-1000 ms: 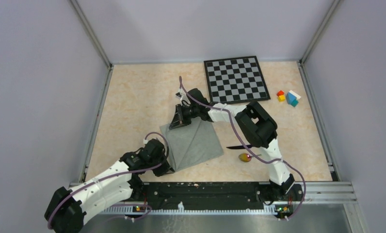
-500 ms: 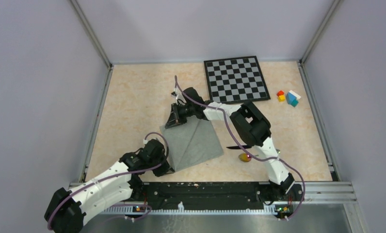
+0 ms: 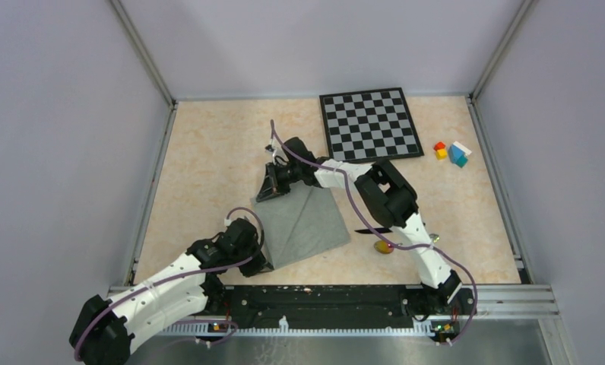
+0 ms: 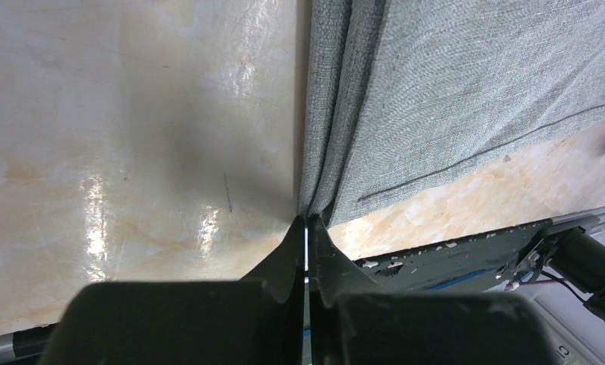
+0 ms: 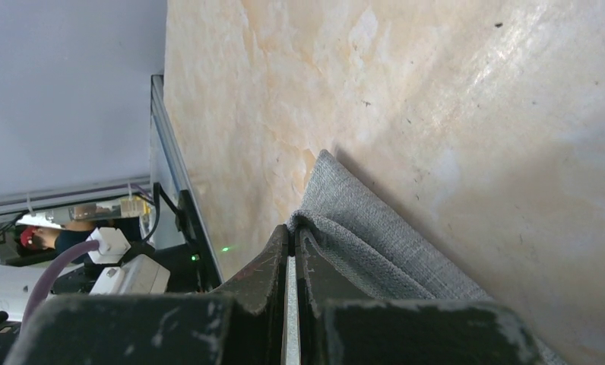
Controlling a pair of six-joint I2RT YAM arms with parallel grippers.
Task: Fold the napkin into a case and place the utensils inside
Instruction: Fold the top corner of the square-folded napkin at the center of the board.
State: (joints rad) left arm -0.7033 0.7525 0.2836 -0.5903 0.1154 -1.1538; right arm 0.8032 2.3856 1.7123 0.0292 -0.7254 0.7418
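Note:
The grey-green napkin (image 3: 305,226) lies as a wide doubled sheet in the middle of the table; no case is in view. My right gripper (image 3: 268,190) is shut on its far left corner, where the cloth (image 5: 375,236) bunches over the fingertips (image 5: 308,242). My left gripper (image 3: 263,263) is shut on the near corner, and the layered edge (image 4: 337,114) runs away from the gripper's tips (image 4: 307,222). The utensils lie right of the napkin: the dark knife (image 3: 371,230), partly under the right arm, and the spoon (image 3: 384,246) with its yellow-red bowl.
A black-and-white chessboard (image 3: 370,124) lies at the back, with small coloured blocks (image 3: 451,153) to its right. Metal rails and grey walls close in the table. The right arm (image 3: 391,199) stretches over the table's middle. A black base rail (image 3: 322,304) runs along the near edge.
My right gripper has drawn the napkin's far corner a little further left, stretching the cloth. The left gripper has held still on the near corner.

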